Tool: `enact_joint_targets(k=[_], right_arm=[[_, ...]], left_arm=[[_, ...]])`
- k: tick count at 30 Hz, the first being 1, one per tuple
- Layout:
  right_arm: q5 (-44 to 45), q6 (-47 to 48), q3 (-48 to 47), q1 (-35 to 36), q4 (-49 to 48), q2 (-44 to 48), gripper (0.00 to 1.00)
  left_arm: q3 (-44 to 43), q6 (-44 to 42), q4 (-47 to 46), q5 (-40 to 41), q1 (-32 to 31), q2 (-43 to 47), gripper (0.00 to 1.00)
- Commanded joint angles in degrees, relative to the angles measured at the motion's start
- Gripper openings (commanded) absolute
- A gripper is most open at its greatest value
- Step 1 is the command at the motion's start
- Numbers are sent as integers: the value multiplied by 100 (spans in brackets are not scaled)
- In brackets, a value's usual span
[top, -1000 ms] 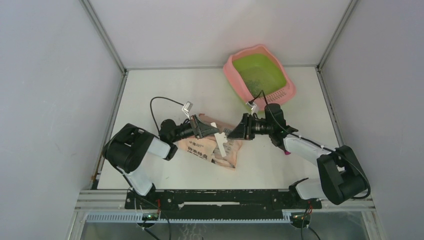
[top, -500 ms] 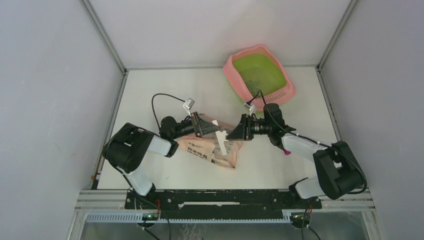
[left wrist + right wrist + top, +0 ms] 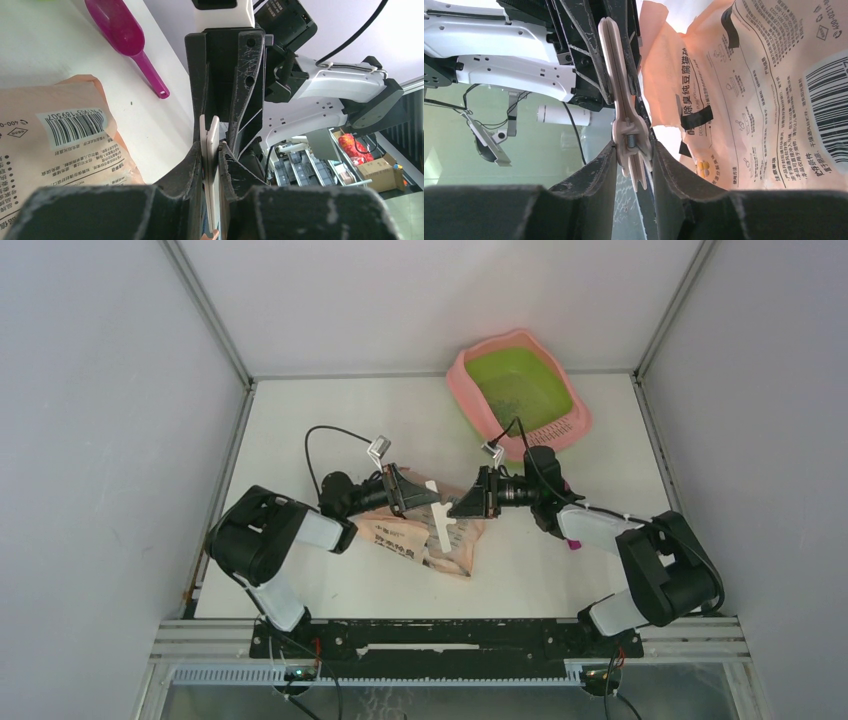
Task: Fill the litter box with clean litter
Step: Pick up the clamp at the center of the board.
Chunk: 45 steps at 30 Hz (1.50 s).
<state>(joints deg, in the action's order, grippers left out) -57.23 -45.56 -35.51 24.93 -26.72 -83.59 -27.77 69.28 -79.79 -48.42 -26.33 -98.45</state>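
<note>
Our left claw [image 3: 210, 150] and right claw [image 3: 631, 150] both pinch the white clip [image 3: 441, 526] over the bag [image 3: 400, 538]. The litter box [image 3: 460, 378] sits far right. Uneven pulling could tear the bag and spill it across the tabletop [image 3: 330, 420].

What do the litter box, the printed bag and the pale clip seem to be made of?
The litter box: probably moulded plastic, smooth, with even pink and green colour. The bag: thin film or coated paper, I cannot tell which; it creases and carries print. The clip: matt cream plastic, seemingly, with a small metal-looking spring.
</note>
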Motion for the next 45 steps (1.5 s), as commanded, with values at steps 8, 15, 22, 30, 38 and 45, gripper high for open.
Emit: enact_joint_targets(k=[8, 15, 22, 30, 38, 45], right_arm=[[-184, -121, -130, 126, -523, -65, 14], [-60, 1, -123, 72, -269, 89, 0], [-39, 32, -124, -153, 20, 424, 0], [-46, -248, -186, -201, -282, 494, 0], [38, -466, -345, -110, -576, 265, 0], [113, -495, -463, 15, -596, 149, 0]], left_arm=[[-288, 63, -327, -115, 40, -29, 19], [-457, 188, -325, -201, 302, 84, 33], [-625, 308, -263, -332, 576, 409, 36], [-356, 136, -115, -267, 507, 423, 36], [-454, 162, -117, -188, 264, 301, 37], [-516, 146, -116, -100, 90, 213, 36]])
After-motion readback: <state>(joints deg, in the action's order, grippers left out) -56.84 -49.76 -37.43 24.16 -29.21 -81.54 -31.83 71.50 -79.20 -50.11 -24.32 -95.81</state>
